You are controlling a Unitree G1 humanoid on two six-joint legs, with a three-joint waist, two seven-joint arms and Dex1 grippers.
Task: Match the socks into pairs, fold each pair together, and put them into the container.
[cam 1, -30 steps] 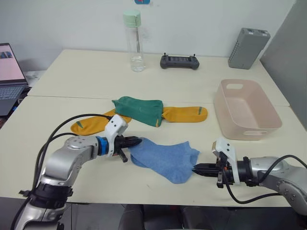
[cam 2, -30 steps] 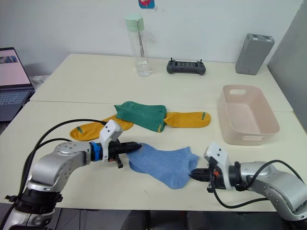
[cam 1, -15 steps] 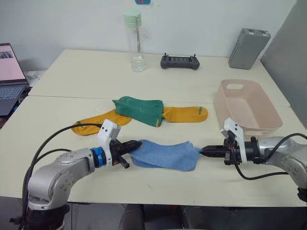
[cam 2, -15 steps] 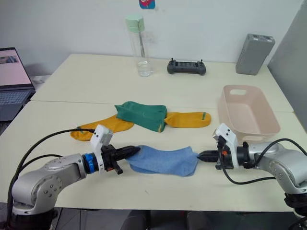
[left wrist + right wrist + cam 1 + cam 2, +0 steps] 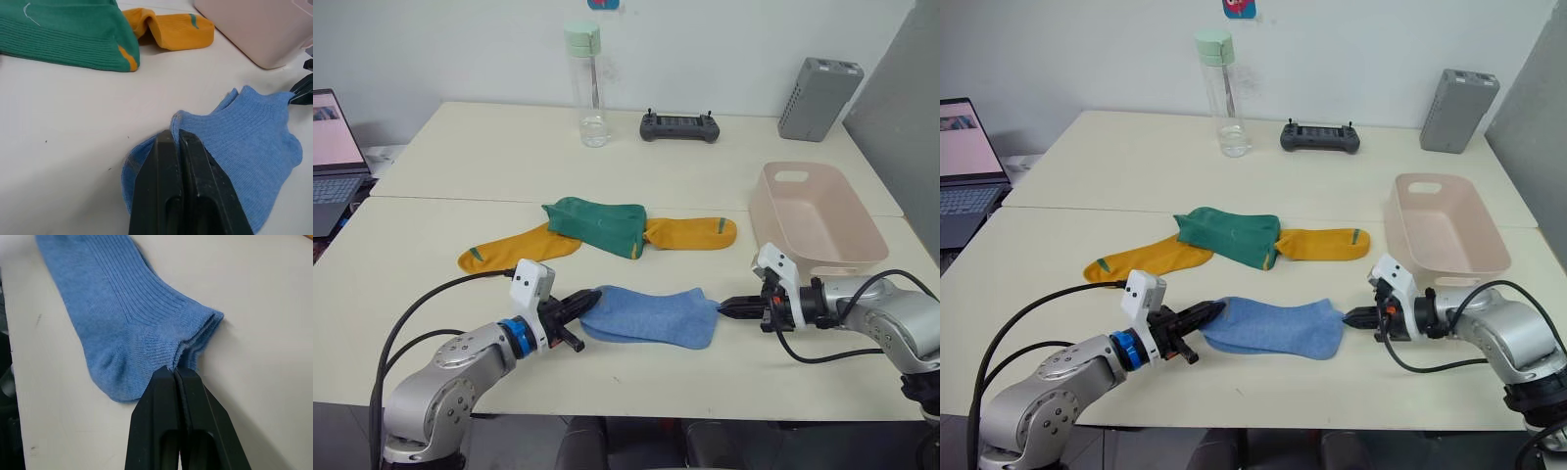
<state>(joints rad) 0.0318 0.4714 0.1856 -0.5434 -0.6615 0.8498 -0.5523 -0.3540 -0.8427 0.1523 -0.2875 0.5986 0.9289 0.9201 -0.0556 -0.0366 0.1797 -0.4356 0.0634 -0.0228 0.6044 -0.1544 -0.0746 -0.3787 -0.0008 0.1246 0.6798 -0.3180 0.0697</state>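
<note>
The light blue socks (image 5: 651, 315) lie stacked and stretched flat on the table's near half. My left gripper (image 5: 590, 297) is shut on their left end, and my right gripper (image 5: 724, 306) is shut on their right end. Both wrist views show black fingers (image 5: 168, 147) pinching blue fabric (image 5: 132, 328). Behind them lies a folded dark green sock (image 5: 597, 223) over two mustard-yellow socks, one to its left (image 5: 509, 251) and one to its right (image 5: 693, 233). The pale pink container (image 5: 815, 220) stands empty at the right.
A clear bottle with a green cap (image 5: 588, 86), a black controller (image 5: 679, 125) and a grey ribbed box (image 5: 819, 98) stand along the far side. A laptop (image 5: 333, 147) sits at the far left. Black cables trail from both arms.
Over the last second both grippers pulled the crumpled blue socks out into a flat strip. My right gripper moved away from the near edge. My left gripper rose slightly.
</note>
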